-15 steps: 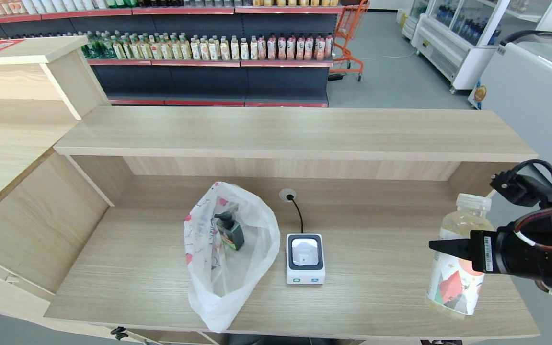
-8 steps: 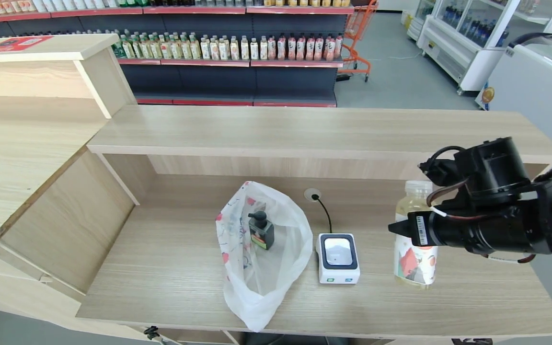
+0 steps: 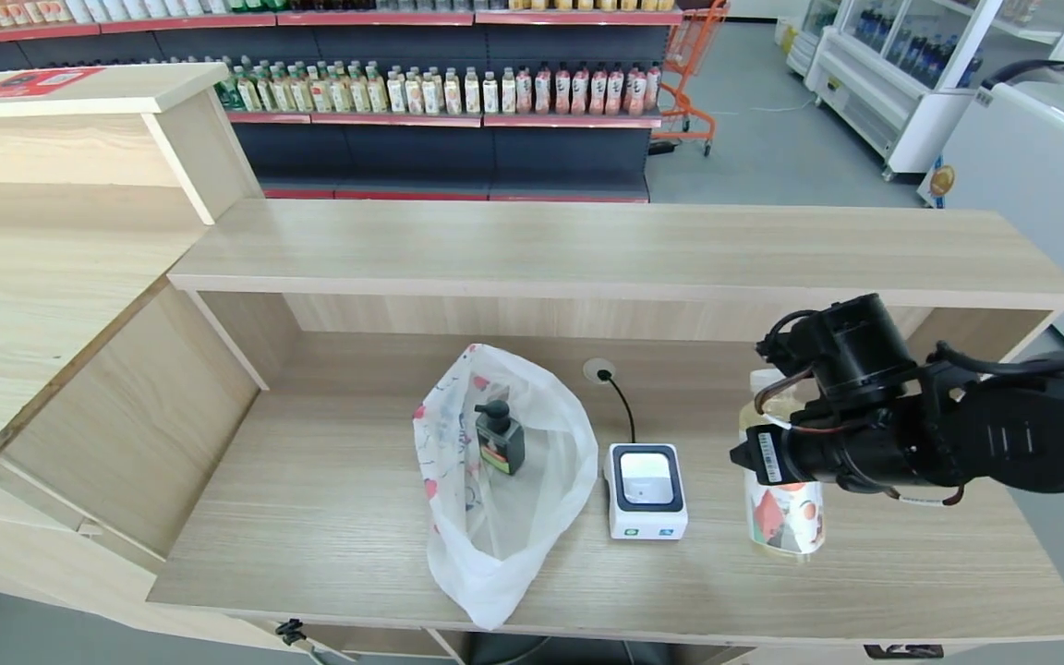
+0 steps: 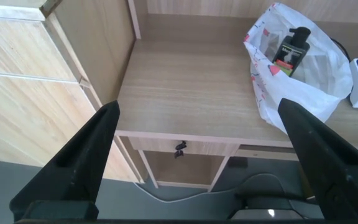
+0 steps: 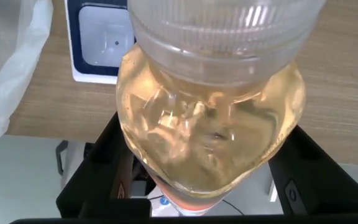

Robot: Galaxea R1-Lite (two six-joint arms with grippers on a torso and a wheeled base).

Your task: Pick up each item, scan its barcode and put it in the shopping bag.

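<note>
A clear bottle [image 3: 779, 517] of yellowish drink with a colourful label is upright just right of the white barcode scanner [image 3: 647, 489]. My right gripper [image 3: 766, 453] is shut on it around the upper body; whether its base touches the counter I cannot tell. In the right wrist view the bottle [image 5: 210, 130] sits between the black fingers [image 5: 114, 168], with the scanner [image 5: 98, 43] beyond. The white shopping bag [image 3: 495, 545] lies open left of the scanner and holds a dark pump bottle [image 3: 499, 441]. My left gripper [image 4: 197, 109] hangs open off the counter's front left, with nothing in it.
A raised wooden ledge [image 3: 624, 249] runs along the back of the counter, and a side wall [image 3: 126, 416] closes its left end. The scanner's black cable [image 3: 622, 406] runs back to a hole in the counter. Bare counter [image 3: 310, 517] lies left of the bag.
The head camera has shifted. My right gripper has carried the bottle left, from the counter's right end to close beside the scanner. Bag and pump bottle are unmoved.
</note>
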